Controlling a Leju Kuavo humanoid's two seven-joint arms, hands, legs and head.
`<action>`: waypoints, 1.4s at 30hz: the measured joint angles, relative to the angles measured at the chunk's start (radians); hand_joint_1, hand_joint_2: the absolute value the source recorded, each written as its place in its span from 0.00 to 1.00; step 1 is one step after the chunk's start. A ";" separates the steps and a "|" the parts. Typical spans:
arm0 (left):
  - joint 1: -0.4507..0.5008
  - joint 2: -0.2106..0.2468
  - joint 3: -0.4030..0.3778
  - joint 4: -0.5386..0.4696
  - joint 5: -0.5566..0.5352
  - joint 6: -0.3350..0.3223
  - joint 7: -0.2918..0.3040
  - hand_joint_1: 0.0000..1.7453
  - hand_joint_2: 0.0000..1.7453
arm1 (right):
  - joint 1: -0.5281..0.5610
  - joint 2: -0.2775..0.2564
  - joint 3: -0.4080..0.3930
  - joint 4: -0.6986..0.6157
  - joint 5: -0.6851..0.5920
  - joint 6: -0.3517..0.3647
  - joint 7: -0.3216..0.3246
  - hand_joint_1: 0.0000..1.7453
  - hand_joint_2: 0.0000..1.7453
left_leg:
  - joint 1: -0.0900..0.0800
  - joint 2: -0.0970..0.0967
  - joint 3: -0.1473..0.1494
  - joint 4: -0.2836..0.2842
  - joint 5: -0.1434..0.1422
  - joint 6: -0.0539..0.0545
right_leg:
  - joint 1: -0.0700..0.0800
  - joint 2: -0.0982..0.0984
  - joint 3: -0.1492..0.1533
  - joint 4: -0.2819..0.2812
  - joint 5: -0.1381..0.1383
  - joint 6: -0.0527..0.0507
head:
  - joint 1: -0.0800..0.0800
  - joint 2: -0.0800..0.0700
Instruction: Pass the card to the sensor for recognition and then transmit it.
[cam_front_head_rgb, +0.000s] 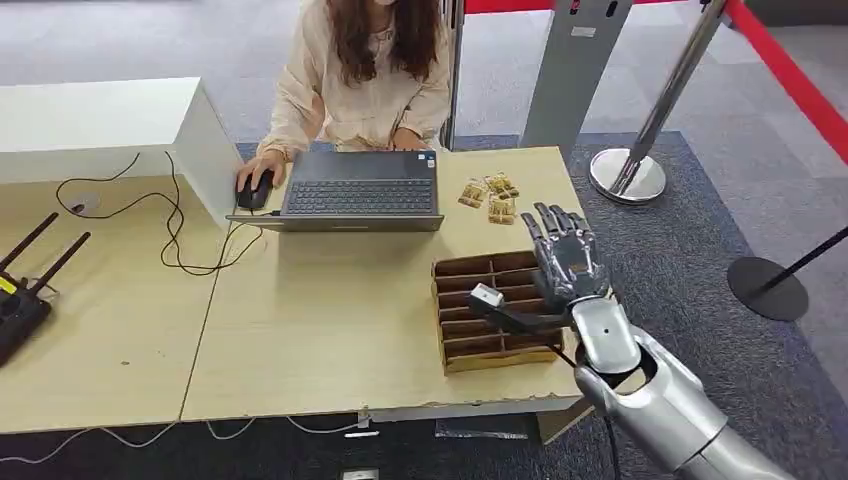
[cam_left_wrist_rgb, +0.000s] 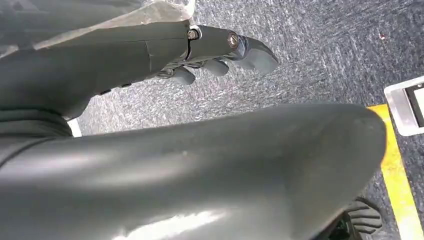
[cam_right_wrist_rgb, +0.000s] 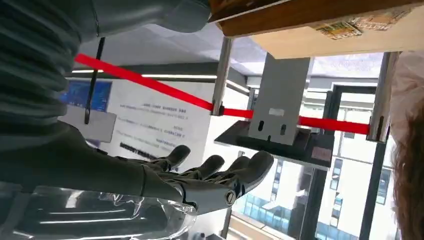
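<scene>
right hand (cam_front_head_rgb: 563, 258): raised over the slotted cardboard tray (cam_front_head_rgb: 470, 345), fingers spread and pointing away from the robot, thumb beside the palm; holds nothing.
left hand (cam_left_wrist_rgb: 220, 55): hangs beside the body over grey carpet, fingers open and nearly straight; I cannot tell for sure whether it holds anything, none seen.
cards (cam_front_head_rgb: 490, 197): small stack of patterned cards lies on the counter (cam_front_head_rgb: 330, 330), just beyond the tray and right of the laptop (cam_front_head_rgb: 360, 190); apart from the hand.
tray: dividers stand upright, slots look empty from the head view; whether a card sits inside is too hard to tell.
sensor: not identified with certainty.
person (cam_front_head_rgb: 360, 60): seated at the laptop, one hand on the mouse (cam_front_head_rgb: 254, 190).
risk, reach: cards lie flat and thin; spread fingers likely slide over them rather than lift one.
risk, tray: light cardboard below the palm; a low pass may catch a divider and drag it toward the counter edge.
risk, stack: several cards touching; more than one may come up.
</scene>
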 joint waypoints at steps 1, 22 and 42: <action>0.000 0.000 0.000 0.000 0.000 0.000 0.000 0.00 0.00 | 0.000 -0.001 -0.001 0.000 0.000 0.001 0.001 0.23 1.00 | 0.000 0.000 0.000 0.000 0.000 0.000 | 0.000 0.000 0.000 0.000 0.000 0.000 | 0.000 0.000; -0.005 -0.003 0.000 0.000 -0.003 0.009 0.003 0.00 0.00 | 0.000 0.047 0.014 0.026 -0.005 -0.029 -0.021 0.25 1.00 | 0.000 0.000 0.000 0.000 0.000 0.000 | 0.000 0.000 0.000 0.000 0.000 0.000 | 0.000 0.000; -0.005 -0.003 0.000 0.000 -0.005 0.009 0.003 0.00 0.00 | -0.002 0.059 0.015 0.060 -0.004 -0.026 0.003 0.29 1.00 | 0.000 0.000 0.000 0.000 0.000 0.000 | 0.000 0.000 0.000 0.000 0.000 0.000 | 0.000 0.000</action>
